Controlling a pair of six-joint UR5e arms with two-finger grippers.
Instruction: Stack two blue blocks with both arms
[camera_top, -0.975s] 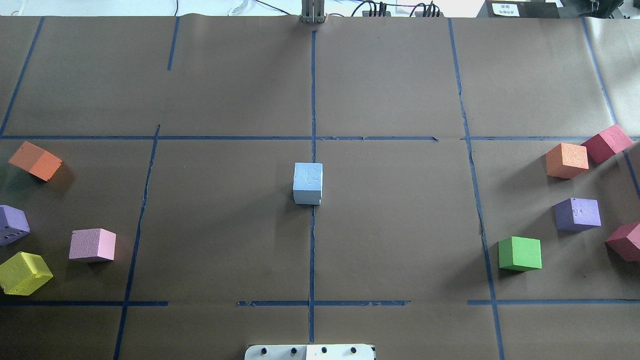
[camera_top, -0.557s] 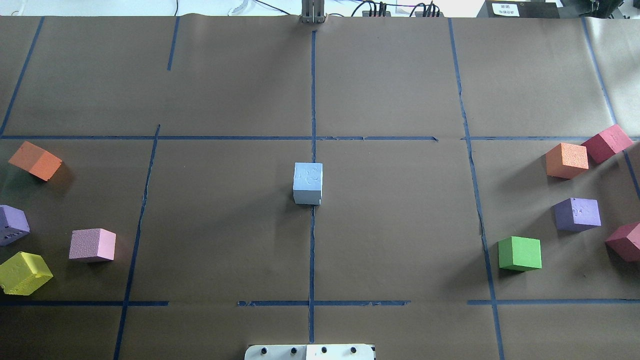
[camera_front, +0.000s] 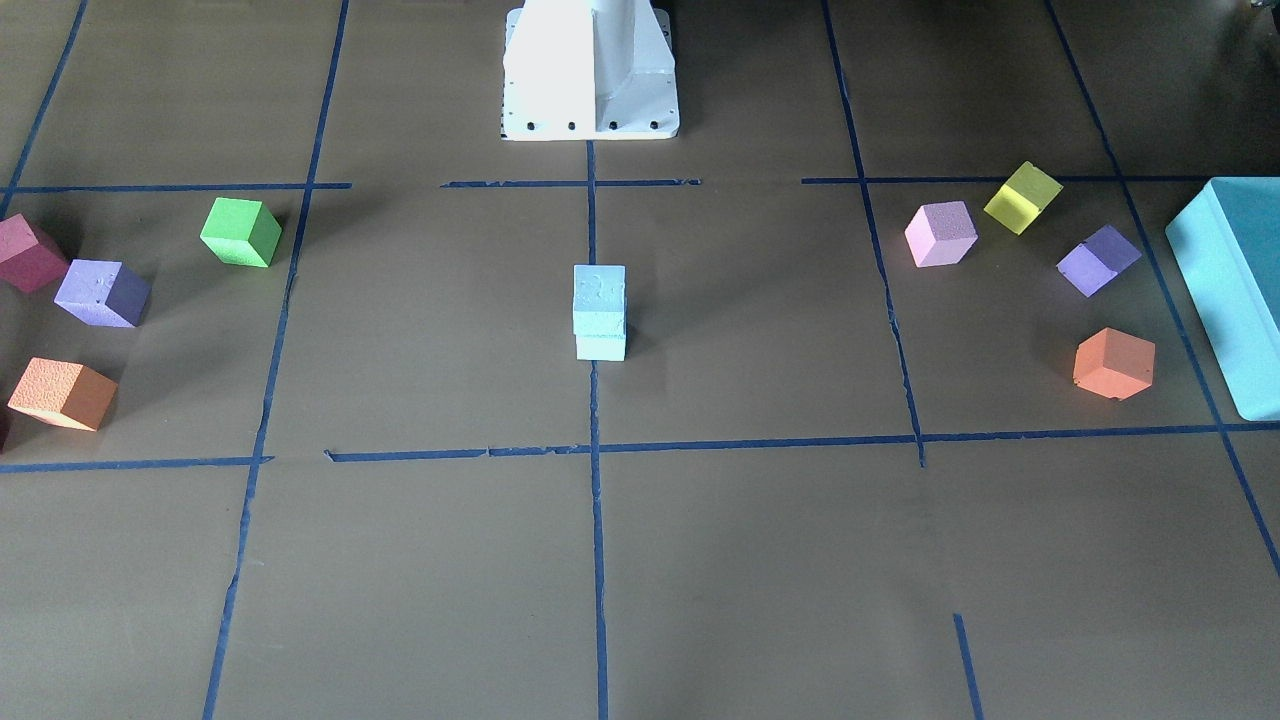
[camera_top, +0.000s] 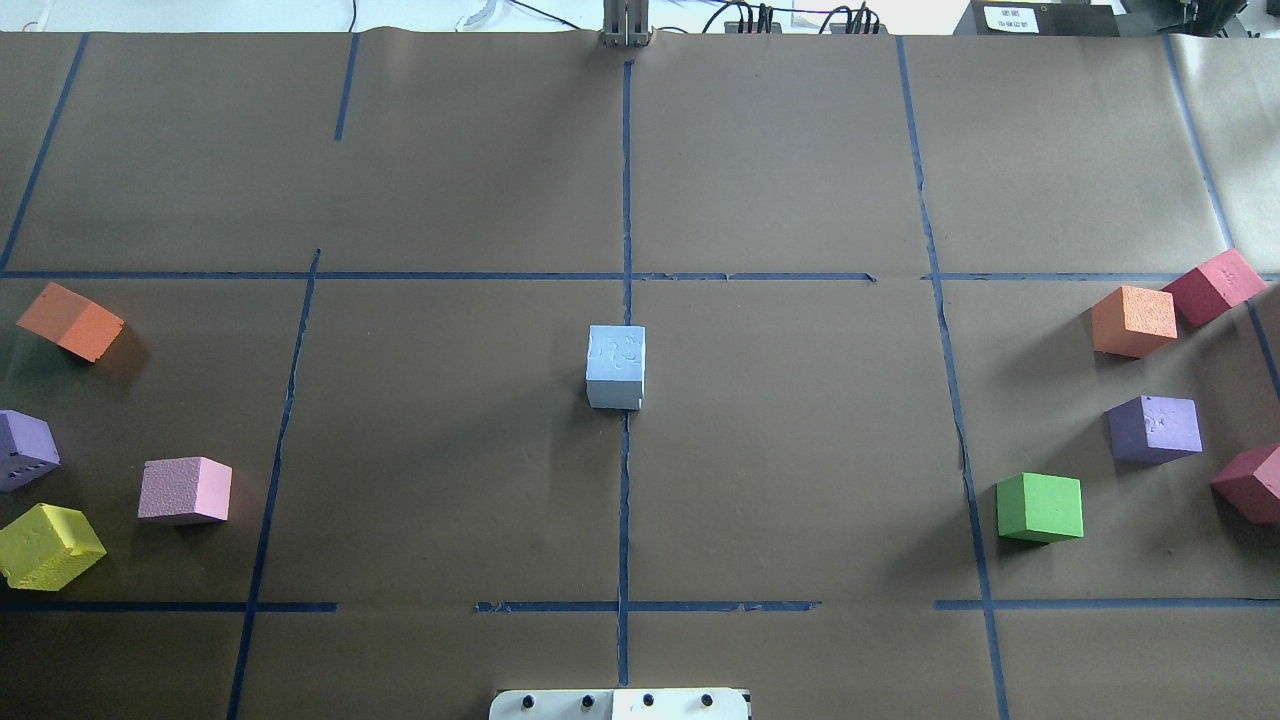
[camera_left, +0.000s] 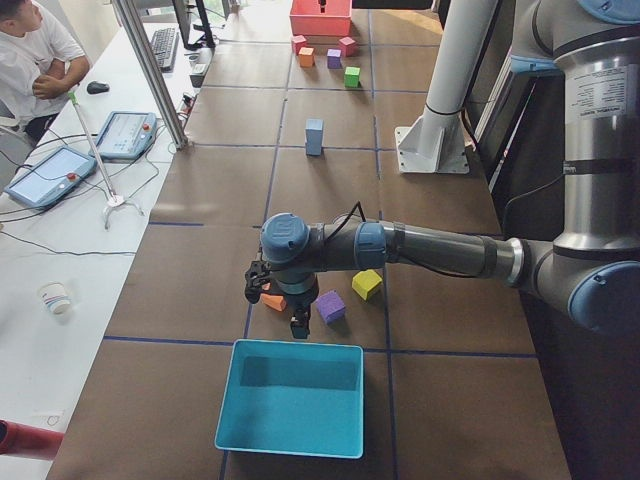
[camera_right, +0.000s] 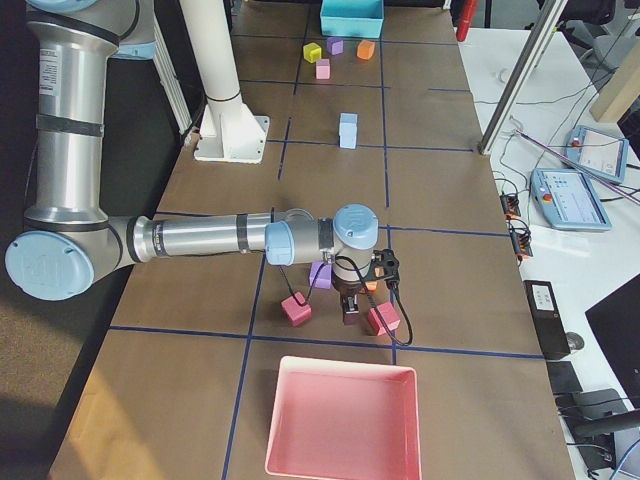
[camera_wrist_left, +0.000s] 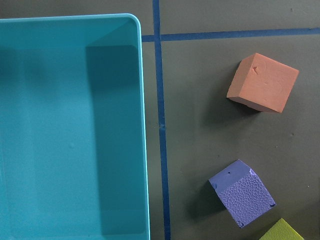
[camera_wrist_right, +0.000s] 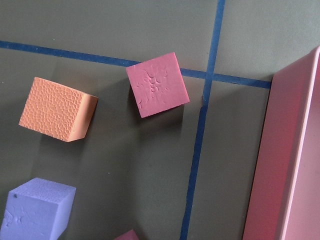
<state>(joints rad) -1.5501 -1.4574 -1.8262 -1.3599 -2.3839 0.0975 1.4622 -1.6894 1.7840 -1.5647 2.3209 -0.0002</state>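
Brown-papered surface (camera_top: 800, 450): sky-blue foam cube (camera_front: 599, 290) upright atop paler cyan foam cube (camera_front: 601, 348), centre. Left hand (camera_left: 299, 326), right hand (camera_right: 349, 312) at opposite ends, neither clearly nearer; openings: cannot tell.

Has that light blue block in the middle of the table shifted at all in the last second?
No. The top blue block sits at the same spot on the centre tape line as before.

Illumination is diffuse and moderately bright. The brown table cover (camera_top: 800, 450) reads matte. Shadows are soft and faint; the blue blocks (camera_top: 615, 360) throw theirs toward the overhead view's left. The strip beyond the table's far edge is overexposed there. Both wrist views are sharp; the teal box (camera_wrist_left: 70, 125) holds a darker band along its inner wall.
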